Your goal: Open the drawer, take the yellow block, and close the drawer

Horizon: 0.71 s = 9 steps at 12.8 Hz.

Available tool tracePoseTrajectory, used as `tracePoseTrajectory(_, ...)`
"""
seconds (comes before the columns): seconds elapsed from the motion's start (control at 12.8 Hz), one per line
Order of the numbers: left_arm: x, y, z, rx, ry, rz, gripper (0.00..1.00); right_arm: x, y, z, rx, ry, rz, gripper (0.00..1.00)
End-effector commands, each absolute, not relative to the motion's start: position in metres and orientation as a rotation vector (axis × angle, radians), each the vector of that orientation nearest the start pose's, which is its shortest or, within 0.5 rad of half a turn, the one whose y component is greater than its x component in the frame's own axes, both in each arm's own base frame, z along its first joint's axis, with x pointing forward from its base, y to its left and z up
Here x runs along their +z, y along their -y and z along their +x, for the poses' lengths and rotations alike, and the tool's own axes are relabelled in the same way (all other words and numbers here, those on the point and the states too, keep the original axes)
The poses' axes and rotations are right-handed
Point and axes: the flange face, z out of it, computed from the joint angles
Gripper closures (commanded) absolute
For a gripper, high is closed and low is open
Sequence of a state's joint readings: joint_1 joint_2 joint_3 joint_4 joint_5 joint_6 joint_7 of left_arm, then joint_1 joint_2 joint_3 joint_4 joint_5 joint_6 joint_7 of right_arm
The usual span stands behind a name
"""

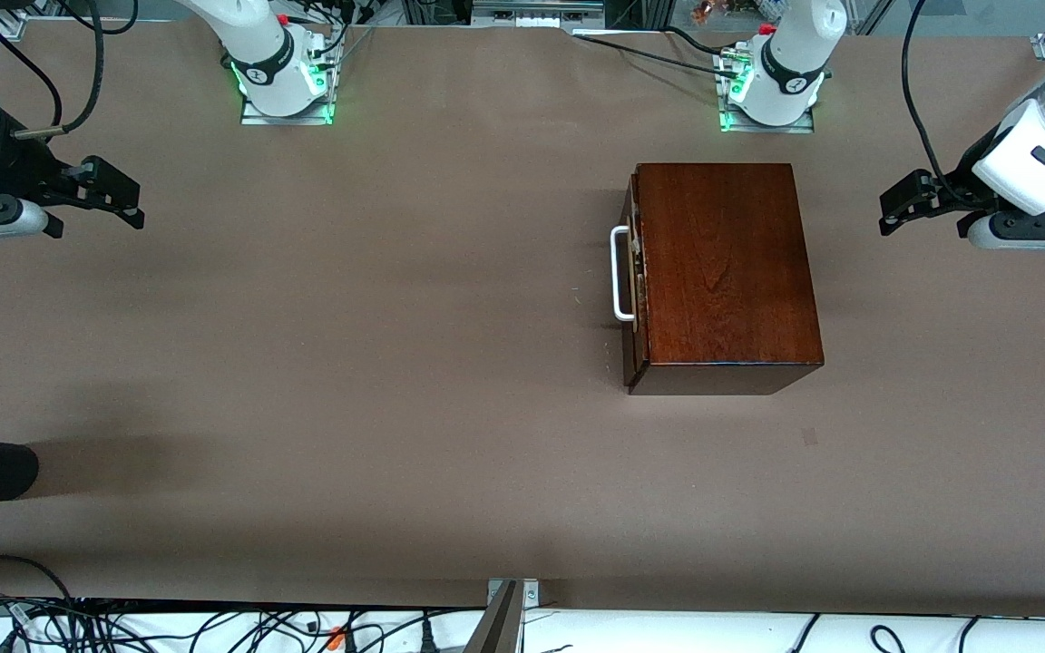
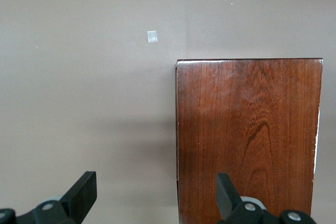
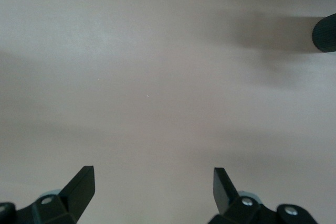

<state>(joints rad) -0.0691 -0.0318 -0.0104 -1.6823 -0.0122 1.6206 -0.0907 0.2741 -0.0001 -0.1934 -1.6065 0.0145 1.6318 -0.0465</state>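
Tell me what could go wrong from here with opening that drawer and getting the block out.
1. The drawer is shut and the yellow block is not visible, so its spot inside is unknown.
2. The white handle is a thin bar close to the drawer front; a hand could slip off or jam against it.
3. The wooden box sits loose on the table; pulling may drag it. Both the left hand and right hand wait open, away from it.

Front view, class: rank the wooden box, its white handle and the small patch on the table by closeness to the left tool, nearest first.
1. Wooden box, toward the left arm's end of the table, closest to the open left tool.
2. White handle, on the box's drawer face, turned toward the right arm's end.
3. Small patch, on the table nearer the camera than the box.
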Motion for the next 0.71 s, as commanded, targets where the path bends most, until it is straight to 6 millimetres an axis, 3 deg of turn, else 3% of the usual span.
tracePoseTrajectory(0.0, 0.595, 0.052, 0.545, 0.108, 0.003, -3.139, 0.00, 0.618, -0.045, 0.560, -0.050, 0.182, -3.109, 0.00)
tracePoseTrajectory(0.16, 0.589, 0.064, 0.543, 0.161, -0.024, -3.134, 0.00, 0.618, -0.045, 0.560, -0.050, 0.180, -3.109, 0.00)
tracePoseTrajectory(0.31, 0.578, 0.092, 0.543, 0.202, -0.098, -3.126, 0.00, 0.618, -0.045, 0.560, -0.050, 0.182, -3.109, 0.00)
tracePoseTrajectory(0.47, 0.561, 0.131, 0.543, 0.260, -0.157, -3.157, 0.00, 0.618, -0.045, 0.560, -0.050, 0.182, -3.109, 0.00)
tracePoseTrajectory(0.63, 0.549, 0.181, 0.546, 0.298, -0.093, -3.169, 0.00, 0.618, -0.045, 0.560, -0.050, 0.182, -3.109, 0.00)
